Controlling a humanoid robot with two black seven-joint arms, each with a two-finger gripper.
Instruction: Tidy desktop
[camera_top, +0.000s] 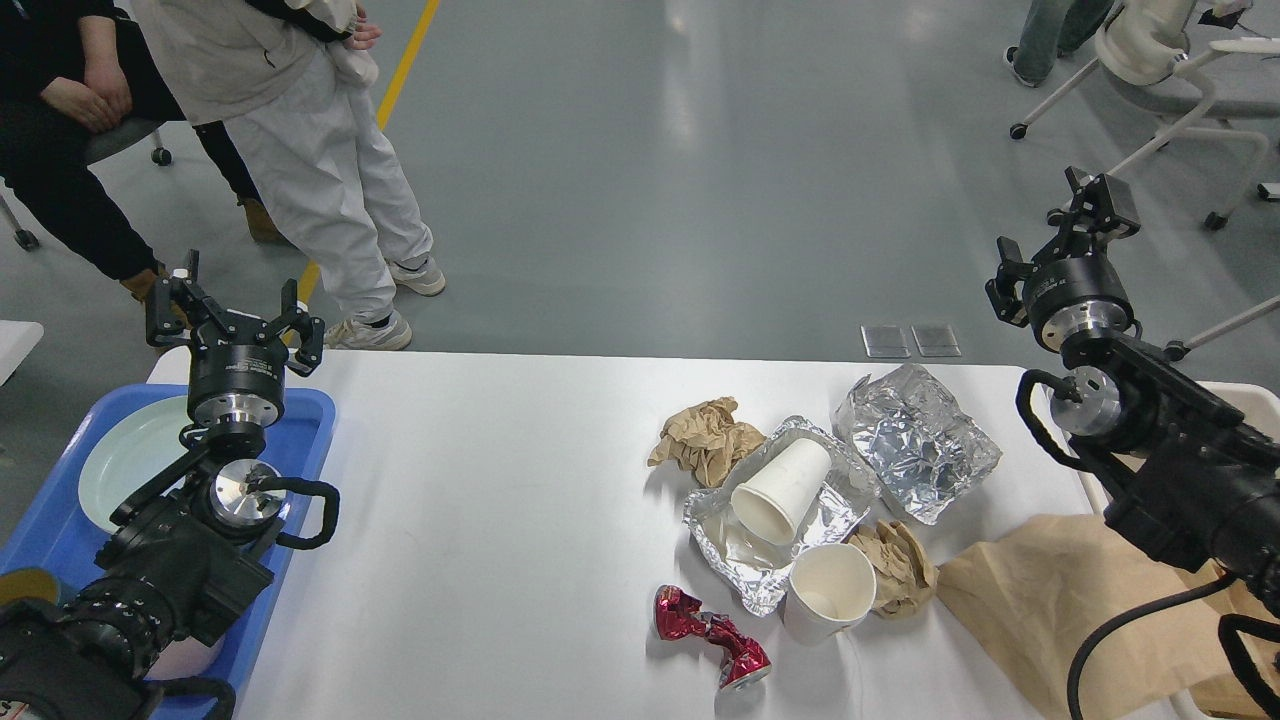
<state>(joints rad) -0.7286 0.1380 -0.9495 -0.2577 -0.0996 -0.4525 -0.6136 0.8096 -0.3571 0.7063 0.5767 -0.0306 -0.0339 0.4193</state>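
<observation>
white desktop (500, 480), grey floor beyond — litter uncleared: foil tray (775, 520), paper cups, crushed red can (712, 640), all below and well apart from both jaws. left gripper (235, 315) spread wide, empty; right gripper (1065, 240) apparently parted, empty — tidying barely begun.

Littered white desktop (500, 500)

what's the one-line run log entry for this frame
left gripper open, empty | right gripper open, empty | large white rectangular desktop uncleared
</observation>
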